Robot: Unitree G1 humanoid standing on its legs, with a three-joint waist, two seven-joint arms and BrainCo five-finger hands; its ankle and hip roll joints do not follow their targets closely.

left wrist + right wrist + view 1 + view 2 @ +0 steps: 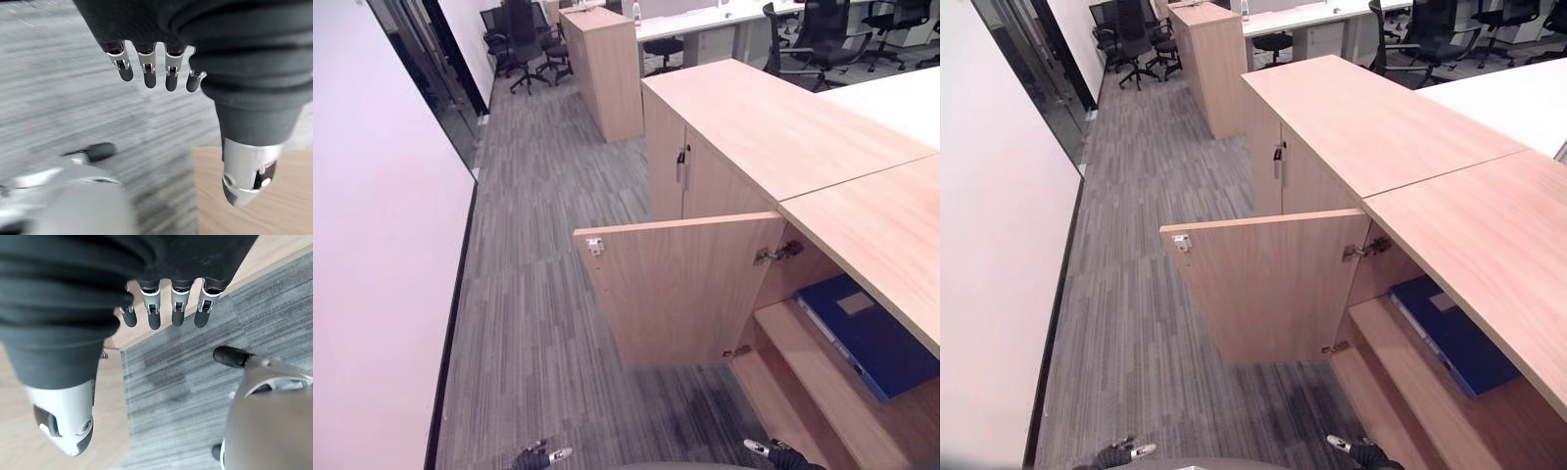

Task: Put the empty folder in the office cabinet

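Observation:
A blue folder (pixel 876 338) lies flat on the upper shelf inside the open office cabinet (pixel 803 372), at the right. The cabinet door (pixel 680 289) stands swung out over the carpet. My left hand (pixel 540 455) and right hand (pixel 773 450) hang low at the bottom edge, the right one close to the cabinet. In the left wrist view the left hand (pixel 172 73) has relaxed fingers over the carpet and holds nothing. The right hand (pixel 178 308) also hangs with relaxed fingers, empty, above the cabinet's lower edge.
Beside the open door is a closed cabinet door with a dark handle (pixel 681 166). A white partition (pixel 382 245) runs along the left. Further back stand a tall wooden cabinet (pixel 605 69), office chairs (pixel 524 44) and desks. Grey carpet (pixel 538 294) lies between partition and cabinets.

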